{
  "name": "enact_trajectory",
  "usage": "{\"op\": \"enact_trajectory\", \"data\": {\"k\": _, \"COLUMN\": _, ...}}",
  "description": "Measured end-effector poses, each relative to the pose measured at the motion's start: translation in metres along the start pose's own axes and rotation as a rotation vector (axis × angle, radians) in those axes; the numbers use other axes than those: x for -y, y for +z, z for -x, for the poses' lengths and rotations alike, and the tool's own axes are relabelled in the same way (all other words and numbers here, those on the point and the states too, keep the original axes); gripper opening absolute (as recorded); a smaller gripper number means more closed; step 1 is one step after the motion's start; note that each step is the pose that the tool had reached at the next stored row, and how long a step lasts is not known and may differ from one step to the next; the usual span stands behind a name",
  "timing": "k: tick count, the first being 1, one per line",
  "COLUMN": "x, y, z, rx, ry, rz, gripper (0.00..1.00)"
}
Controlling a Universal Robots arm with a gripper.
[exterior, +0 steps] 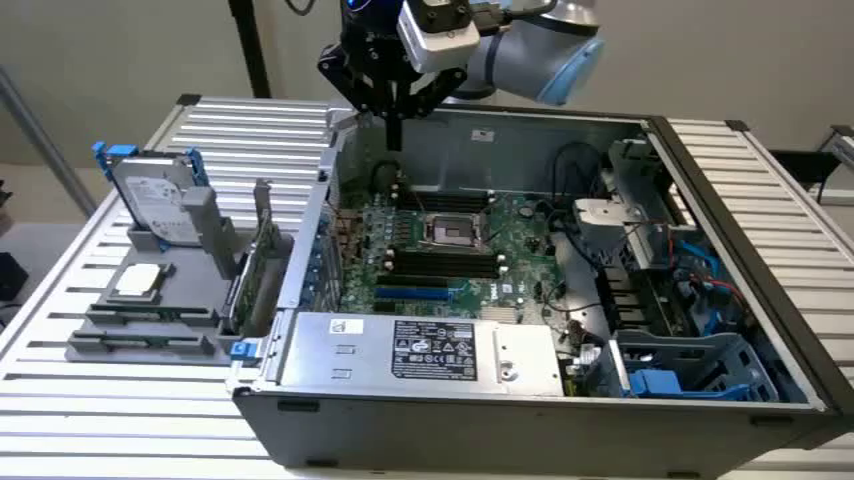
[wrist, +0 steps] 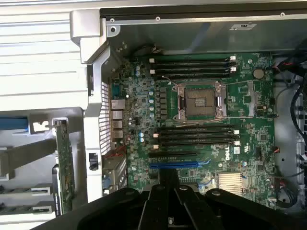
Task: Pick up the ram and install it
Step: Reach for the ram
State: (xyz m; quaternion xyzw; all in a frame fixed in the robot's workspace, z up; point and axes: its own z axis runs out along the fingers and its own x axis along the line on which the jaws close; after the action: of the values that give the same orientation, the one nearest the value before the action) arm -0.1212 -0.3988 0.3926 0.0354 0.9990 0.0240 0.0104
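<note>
Three parts sit on a grey holder (exterior: 140,335) on the worktop (exterior: 80,420), down to the exterior view's left of the gripper (exterior: 395,140): a hard drive (exterior: 154,200), a processor chip (exterior: 140,282) and an expansion card (exterior: 256,285). The gripper hangs clenched on nothing above the open computer case (exterior: 534,440), with the motherboard (exterior: 521,235) below it. Where the ram lies I cannot tell.

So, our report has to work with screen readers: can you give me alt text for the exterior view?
A shut robot gripper hangs over an open computer case, above its green motherboard. On the exterior view's left, a grey rack holds a hard drive, a silver chip and an upright green card.
</note>
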Motion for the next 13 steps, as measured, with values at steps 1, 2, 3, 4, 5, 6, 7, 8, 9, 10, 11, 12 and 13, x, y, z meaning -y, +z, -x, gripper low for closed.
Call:
{"op": "enact_trajectory", "data": {"k": 1, "x": 0.0, "y": 0.0, "z": 0.0, "rx": 0.0001, "ry": 0.0, "rz": 0.0001, "gripper": 0.11}}
{"op": "enact_trajectory", "data": {"k": 2, "x": 0.0, "y": 0.0, "z": 0.0, "rx": 0.0, "ry": 0.0, "rz": 0.0001, "gripper": 0.11}}
{"op": "enact_trajectory", "data": {"k": 3, "x": 0.0, "y": 0.0, "z": 0.0, "rx": 0.0, "ry": 0.0, "rz": 0.0001, "gripper": 0.11}}
{"op": "enact_trajectory", "data": {"k": 4, "x": 0.0, "y": 0.0, "z": 0.0, "rx": 0.0, "ry": 0.0, "rz": 0.0001, "gripper": 0.11}}
{"op": "enact_trajectory", "data": {"k": 5, "x": 0.0, "y": 0.0, "z": 0.0, "rx": 0.0, "ry": 0.0, "rz": 0.0, "gripper": 0.11}}
{"op": "enact_trajectory", "data": {"k": 6, "x": 0.0, "y": 0.0, "z": 0.0, "rx": 0.0, "ry": 0.0, "rz": 0.0, "gripper": 0.11}}
{"op": "enact_trajectory", "data": {"k": 7, "x": 0.0, "y": 0.0, "z": 0.0, "rx": 0.0, "ry": 0.0, "rz": 0.0, "gripper": 0.11}}
{"op": "enact_trajectory", "data": {"k": 8, "x": 0.0, "y": 0.0, "z": 0.0, "rx": 0.0, "ry": 0.0, "rz": 0.0, "gripper": 0.11}}
{"op": "enact_trajectory", "data": {"k": 9, "x": 0.0, "y": 0.0, "z": 0.0, "rx": 0.0, "ry": 0.0, "rz": 0.0, "gripper": 0.11}}
{"op": "enact_trajectory", "data": {"k": 10, "x": 0.0, "y": 0.0, "z": 0.0, "rx": 0.0, "ry": 0.0, "rz": 0.0, "gripper": 0.11}}
{"op": "enact_trajectory", "data": {"k": 11, "x": 0.0, "y": 0.0, "z": 0.0, "rx": 0.0001, "ry": 0.0, "rz": 0.0, "gripper": 0.11}}
{"op": "enact_trajectory", "data": {"k": 12, "x": 0.0, "y": 0.0, "z": 0.0, "rx": 0.0, "ry": 0.0, "rz": 0.0, "gripper": 0.11}}
{"op": "enact_trajectory", "data": {"k": 13, "x": 0.0, "y": 0.0, "z": 0.0, "rx": 0.0, "ry": 0.0, "rz": 0.0, "gripper": 0.11}}
